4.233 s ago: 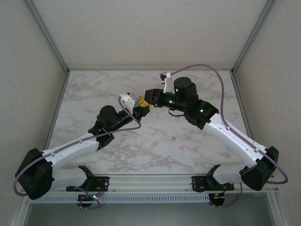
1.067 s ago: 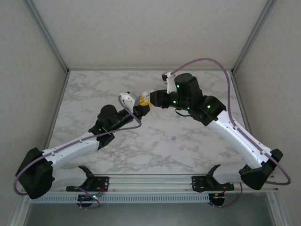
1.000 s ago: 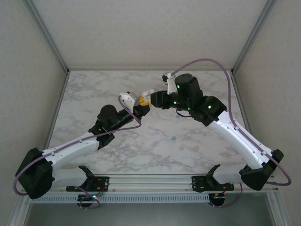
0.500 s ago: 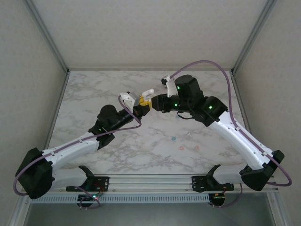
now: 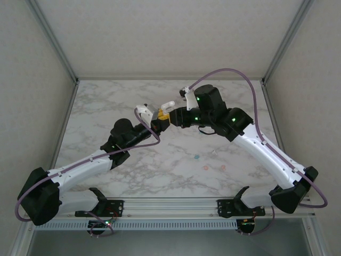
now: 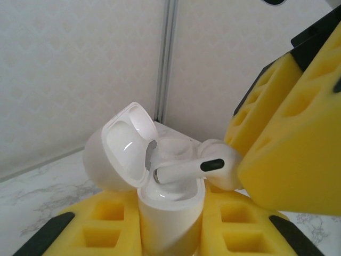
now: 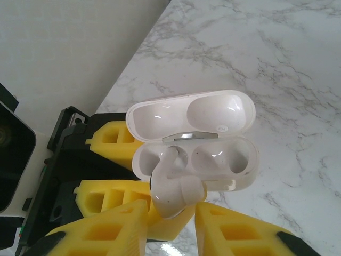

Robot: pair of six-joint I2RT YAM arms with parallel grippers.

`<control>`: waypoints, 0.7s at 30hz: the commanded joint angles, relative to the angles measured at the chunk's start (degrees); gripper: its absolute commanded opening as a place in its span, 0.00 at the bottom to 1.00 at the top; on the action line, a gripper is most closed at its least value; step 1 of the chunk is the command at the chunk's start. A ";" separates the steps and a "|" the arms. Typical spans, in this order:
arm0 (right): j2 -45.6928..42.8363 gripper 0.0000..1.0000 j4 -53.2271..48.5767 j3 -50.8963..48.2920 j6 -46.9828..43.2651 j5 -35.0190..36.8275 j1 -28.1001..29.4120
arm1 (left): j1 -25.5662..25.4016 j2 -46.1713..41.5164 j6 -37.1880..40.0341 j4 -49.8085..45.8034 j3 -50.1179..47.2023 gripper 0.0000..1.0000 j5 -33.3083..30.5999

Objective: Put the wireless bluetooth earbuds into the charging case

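My right claw (image 7: 170, 224) pinches a white earbud (image 7: 173, 192) by its round head, between the yellow pads (image 7: 106, 229). I hold it by the head so the thin stem is free to go in first. My left claw (image 6: 170, 237) is squeezed tight on the white charging case (image 6: 168, 205). It grips low on the body, so the mouth and the lid (image 6: 125, 144) are not blocked. The lid is swung open and back. Both claws meet up off the worktop (image 5: 106, 101), and the tight grip means the case cannot slide away when I push.

The white earbud is at the mouth of the case, touching it, with its stem tip in one of the two holes. The other hole looks empty. Its long way runs from head to stem. It lies nearly flat across the mouth, stem toward the lid hinge, head toward my right claw. I think it must tip up more, so the stem can go straight down.

A teal spot (image 5: 196, 158) and two pink spots (image 5: 205, 167) lie on the worktop, well apart from the case.
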 commanded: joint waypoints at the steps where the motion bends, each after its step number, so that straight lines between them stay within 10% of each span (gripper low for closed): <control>1: 0.31 0.28 0.68 1.31 -0.08 -1.09 0.30 | -0.37 -0.92 -0.01 0.26 2.37 0.12 0.82; 21: 1.93 0.29 -1.60 3.57 -1.86 0.26 0.38 | -0.37 -0.42 2.91 -2.59 3.37 0.11 2.69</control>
